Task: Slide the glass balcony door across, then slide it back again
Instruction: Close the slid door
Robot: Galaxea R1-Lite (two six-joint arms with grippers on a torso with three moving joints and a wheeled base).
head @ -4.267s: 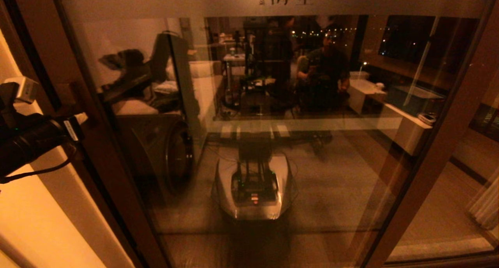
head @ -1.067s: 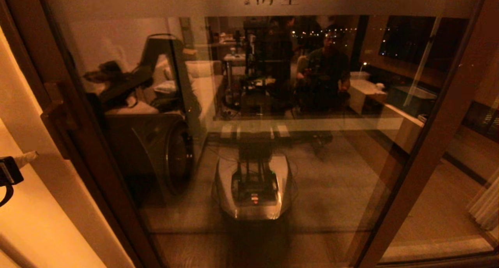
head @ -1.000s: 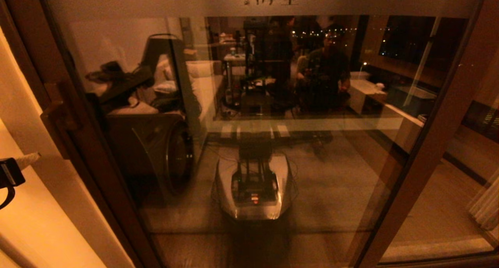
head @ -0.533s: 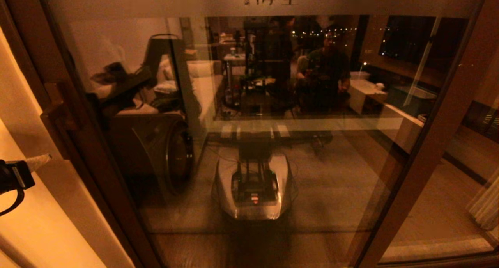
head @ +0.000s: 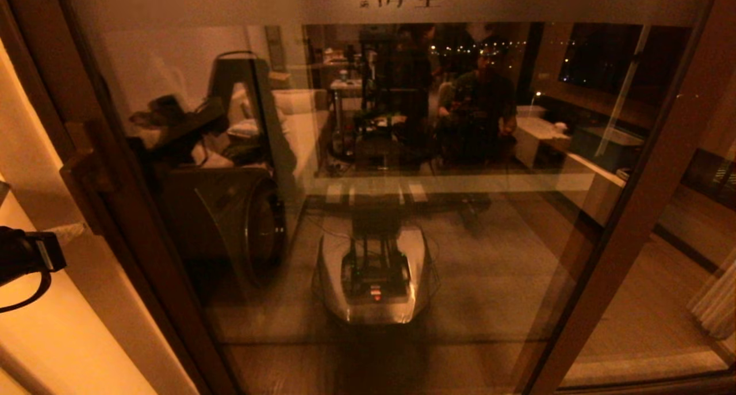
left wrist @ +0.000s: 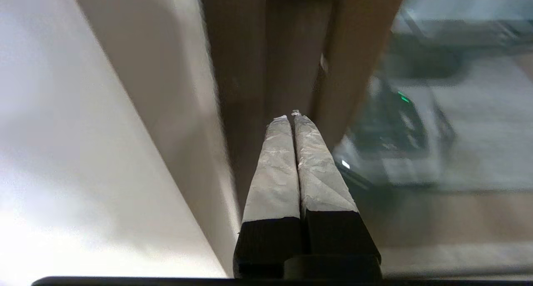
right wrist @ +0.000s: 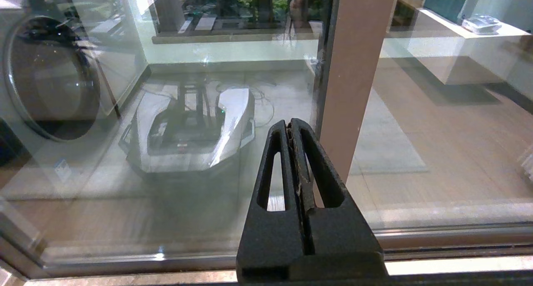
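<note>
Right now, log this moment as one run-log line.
door: fills head view, handle free | left claw: shut, empty, low beside door's left stile | right claw: shut, empty, near glass | contact: none

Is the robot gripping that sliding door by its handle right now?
No. The left gripper is shut on nothing, off the glass balcony door; the right gripper too.

The left pincer (left wrist: 291, 118) hangs at the robot's far left, fingers pressed together; the right pincer (right wrist: 290, 125) likewise appears closed, empty.
</note>
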